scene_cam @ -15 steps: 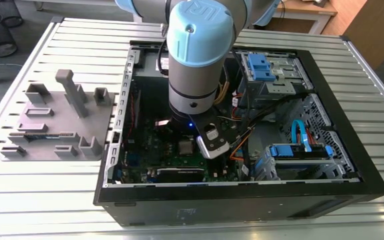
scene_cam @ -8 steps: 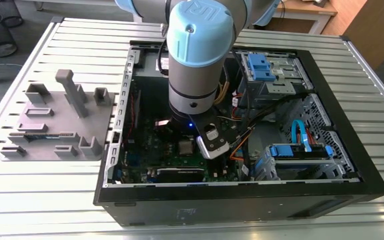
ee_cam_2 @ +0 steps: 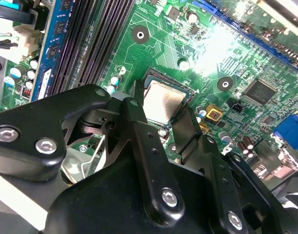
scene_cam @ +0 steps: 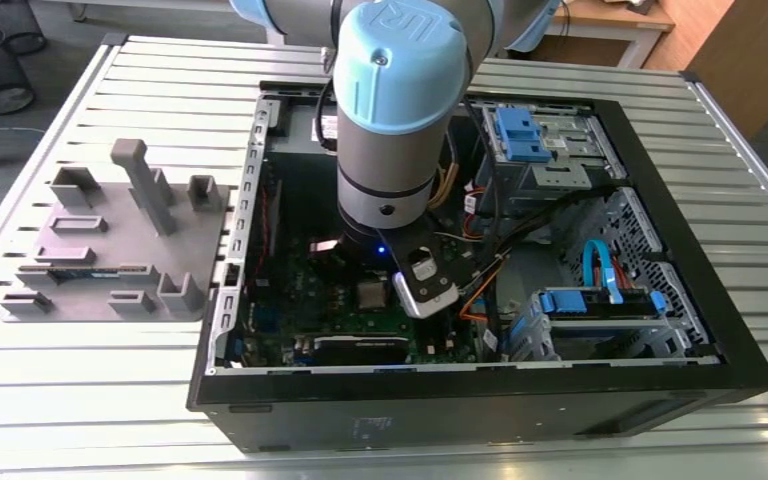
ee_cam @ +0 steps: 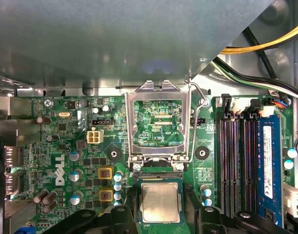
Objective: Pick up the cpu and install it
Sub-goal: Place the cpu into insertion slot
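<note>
The cpu (ee_cam: 160, 201), a small square chip with a silvery top, lies flat in its socket on the green motherboard (ee_cam: 66, 146); it also shows in the second wrist view (ee_cam_2: 162, 101). My gripper (ee_cam: 161, 197) is low over it and open. One black finger (ee_cam_2: 134, 114) stands on each side of the chip, with a small gap to its edges. The silver socket frame (ee_cam: 158, 122) is swung up and open just beyond the cpu. In the exterior view the arm (scene_cam: 387, 150) reaches down into the open computer case (scene_cam: 491, 385).
Black memory slots (ee_cam: 234, 165) and a blue memory stick (ee_cam: 268, 165) run beside the socket. A grey metal box (ee_cam: 114, 39) overhangs the board, with yellow and black cables (ee_cam: 266, 46) beside it. Outside the case, a grey parts fixture (scene_cam: 117, 240) sits at the exterior view's left.
</note>
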